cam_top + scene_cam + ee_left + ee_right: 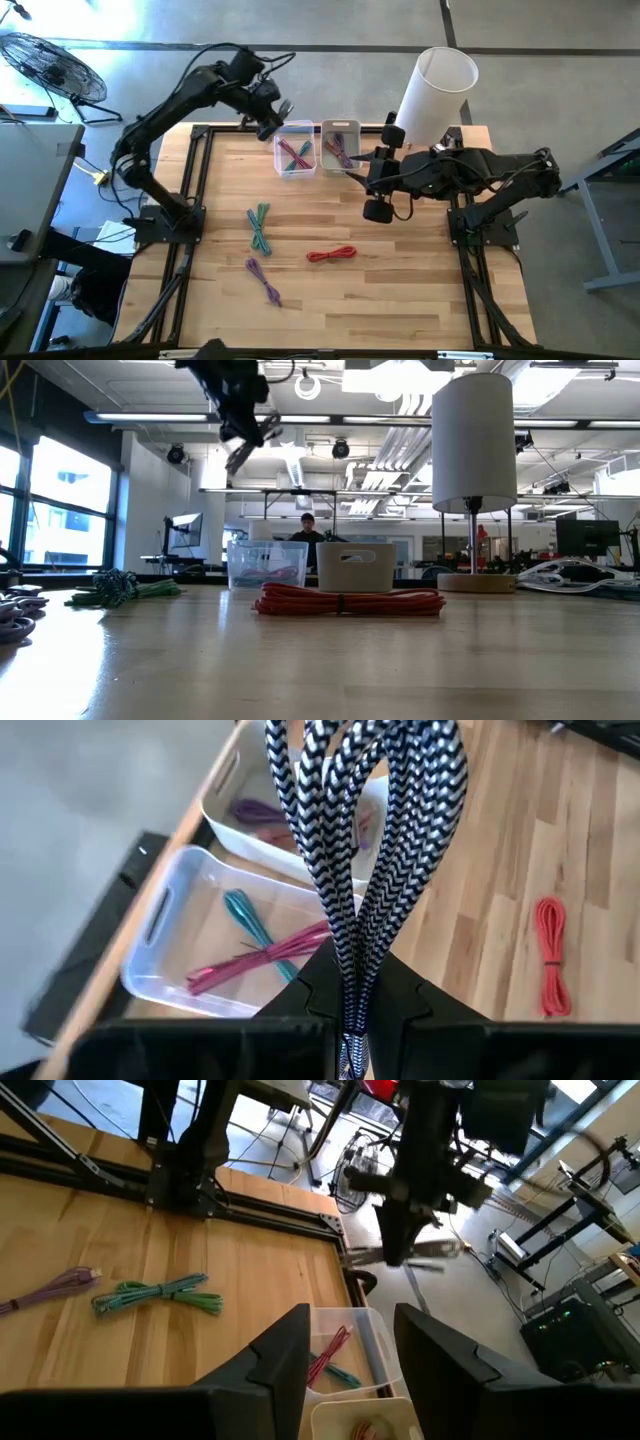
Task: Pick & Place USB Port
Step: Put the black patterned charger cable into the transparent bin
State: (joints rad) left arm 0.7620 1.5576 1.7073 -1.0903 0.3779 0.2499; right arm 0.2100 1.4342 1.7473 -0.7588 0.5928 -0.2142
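Note:
My left gripper [352, 1012] is shut on a coiled black-and-white braided cable [360, 810]. It hangs high above the table's far edge [272, 122], over a clear bin [215, 945] that holds a teal and a pink cable. Beside that bin stands a white bin [340, 145] with purple and red cables. My right gripper [350, 1335] is open and holds nothing. It hovers by the white bin's right side [356, 165]. Loose on the table lie a green cable [260, 226], a purple cable [264, 280] and a red cable [331, 254]. My left gripper pinches several strands of the braided cable together between its two fingers, at the middle of the coil [350, 975]. The fingers slant downward. The loops stick out on both sides of the fingers, lifted clear of the table and the bins.
A lamp with a tall white shade [437, 88] stands at the far right, close behind my right arm. In the low view a person [306, 528] shows far off, behind the bins. Bare wood [400, 300] lies toward the near edge.

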